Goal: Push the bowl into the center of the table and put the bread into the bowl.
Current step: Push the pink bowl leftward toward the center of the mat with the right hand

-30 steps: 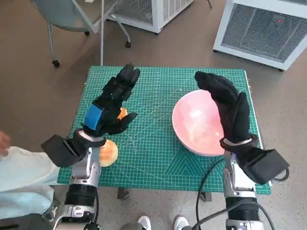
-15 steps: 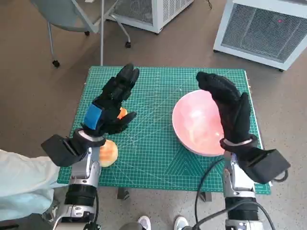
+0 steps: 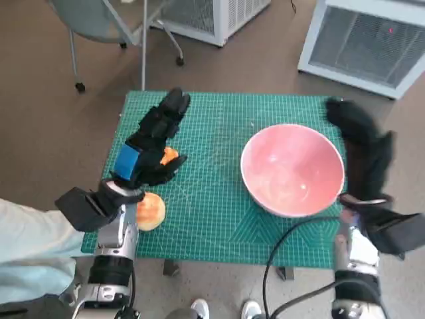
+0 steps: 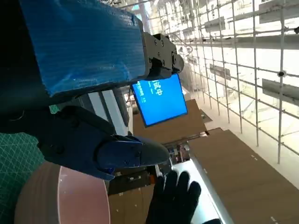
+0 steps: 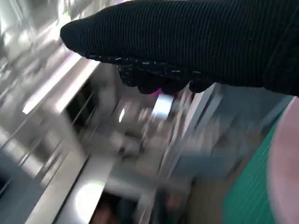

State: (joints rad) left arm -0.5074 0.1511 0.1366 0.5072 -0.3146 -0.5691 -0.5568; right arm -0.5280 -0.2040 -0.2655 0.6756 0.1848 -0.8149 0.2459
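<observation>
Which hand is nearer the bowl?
Right. The right hand is blurred just beside the bowl's outer rim; whether they touch is unclear. The left hand hovers across the mat, well apart from it.

right hand (image 3: 362, 143) motion-blurred, bread (image 3: 151, 211) half hidden

Bowl (image 3: 293, 169) sits right of centre on the table (image 3: 219, 219).
Bread (image 3: 150, 211) lies at the near-left edge, well apart.

I see a brown floor (image 3: 40, 133) around the table, which a green cutting mat (image 3: 219, 199) covers. Beyond its far edge stand a wheeled chair (image 3: 99, 20) and two white cabinets with grilles (image 3: 365, 40). A blue screen (image 4: 159, 100) glows in the room.
</observation>
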